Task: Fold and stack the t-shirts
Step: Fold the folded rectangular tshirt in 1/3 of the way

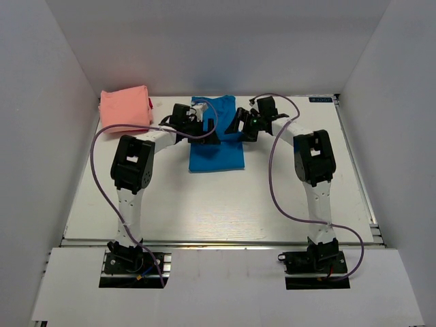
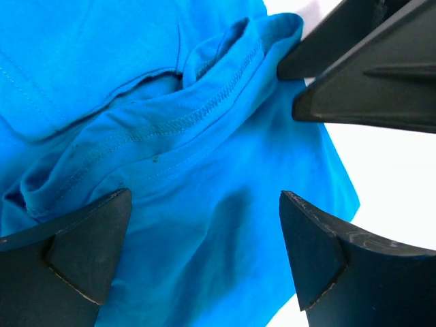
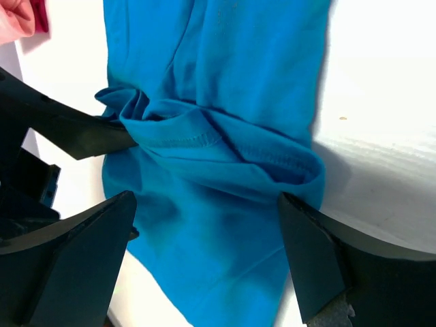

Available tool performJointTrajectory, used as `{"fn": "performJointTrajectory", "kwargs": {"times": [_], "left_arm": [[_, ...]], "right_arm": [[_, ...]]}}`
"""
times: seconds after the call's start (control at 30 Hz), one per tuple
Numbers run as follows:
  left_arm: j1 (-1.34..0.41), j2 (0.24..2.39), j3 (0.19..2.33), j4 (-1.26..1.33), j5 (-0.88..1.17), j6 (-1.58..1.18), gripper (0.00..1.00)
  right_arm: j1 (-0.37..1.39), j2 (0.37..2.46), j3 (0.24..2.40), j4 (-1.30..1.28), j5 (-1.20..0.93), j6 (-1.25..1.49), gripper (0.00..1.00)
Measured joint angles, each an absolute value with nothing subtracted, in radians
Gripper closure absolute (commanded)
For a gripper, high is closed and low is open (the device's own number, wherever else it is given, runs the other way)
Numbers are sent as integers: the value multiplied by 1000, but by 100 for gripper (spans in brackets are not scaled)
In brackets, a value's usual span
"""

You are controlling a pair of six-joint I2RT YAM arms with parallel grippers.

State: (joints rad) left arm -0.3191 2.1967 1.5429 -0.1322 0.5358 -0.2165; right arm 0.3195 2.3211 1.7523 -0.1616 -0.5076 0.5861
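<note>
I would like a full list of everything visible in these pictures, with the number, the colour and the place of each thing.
blue t-shirt: one, bright blue, middle of the table toward its far edge, rumpled
pink t-shirt: one, salmon-pink, far left corner, folded
table: one, white, under both shirts
cables: two, purple, looping beside the arms
left arm: one, black and white, left side
right arm: one, black and white, right side
left tool: one, black, open over the blue t-shirt
right tool: one, black, open over the blue t-shirt
</note>
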Motion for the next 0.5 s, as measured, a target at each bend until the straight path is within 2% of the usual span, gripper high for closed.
{"fn": "performJointTrajectory", "kwargs": {"times": [0.2,0.37,0.5], "left_arm": [[-310,2175,1563,-177,542,-196,0],[-315,1992,1483,-226,456,-192,0],[-322,1754,1306,-220,379,-233,0]], "right_arm": [[321,2285,1739,-183,-488,514,10],[324,2028,1539,-185,-437,456,10],[332,1816,1380,-164,-382,420,10]]}}
